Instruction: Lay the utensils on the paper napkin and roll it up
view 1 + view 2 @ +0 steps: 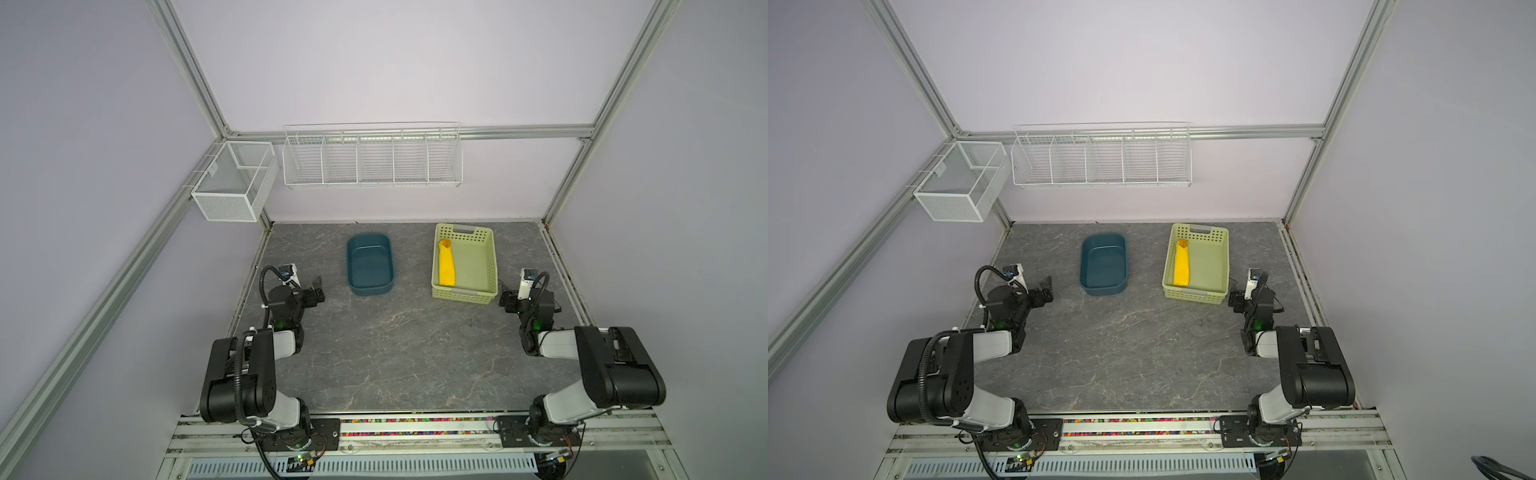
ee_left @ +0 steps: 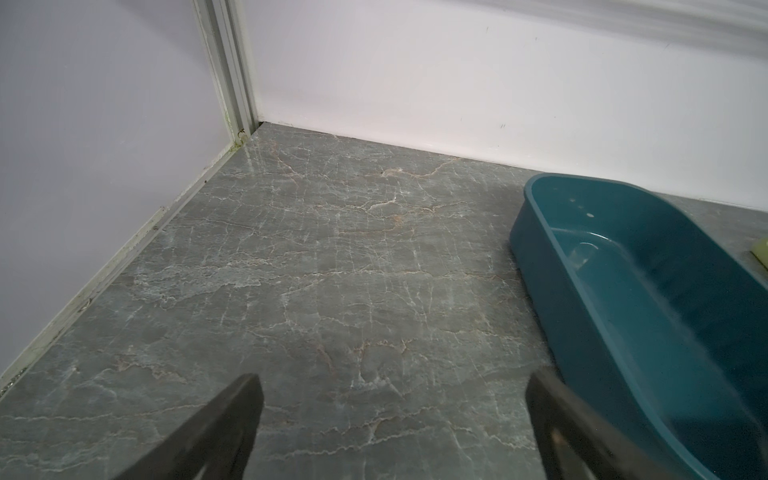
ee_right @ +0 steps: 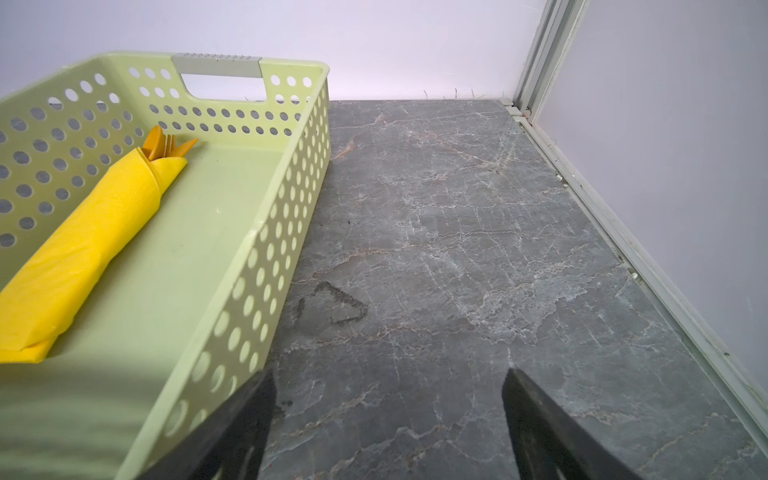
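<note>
**Condition of task items.** The bright yellow paper napkin (image 3: 83, 245) lay rolled into a closed tube. The orange plastic utensils (image 3: 166, 147) were inside it, with only their heads showing at one open end. The roll rested on the floor of the pale green perforated plastic basket (image 3: 266, 249), close along its left wall. It is visible in both top views (image 1: 446, 266). No loose cutlery was seen on the grey marble-patterned tabletop (image 1: 395, 345).

**End effectors.** The right gripper (image 3: 388, 382) had its jaws spread wide with nothing between them. It stood low over the tabletop, just beside the basket's near right corner (image 1: 508, 300). The left gripper (image 2: 392, 386) was likewise spread and empty. It stood beside the dark teal oval plastic tub (image 2: 623, 311), which appeared empty.

**Governing relation.** The roll's long axis ran from the near end of the basket toward the back wall, with the utensil heads at the far end. From the right gripper it lay ahead and to the robot's left, across the basket wall. The left gripper was well apart from it, with the tub and open tabletop between them. The right arm was clearly the nearer.

**Assessment.** The wrapping appeared complete and no further handling seemed called for. Any adjustment would probably fall to the right arm, reaching over the rim and closing across the roll's short width.
</note>
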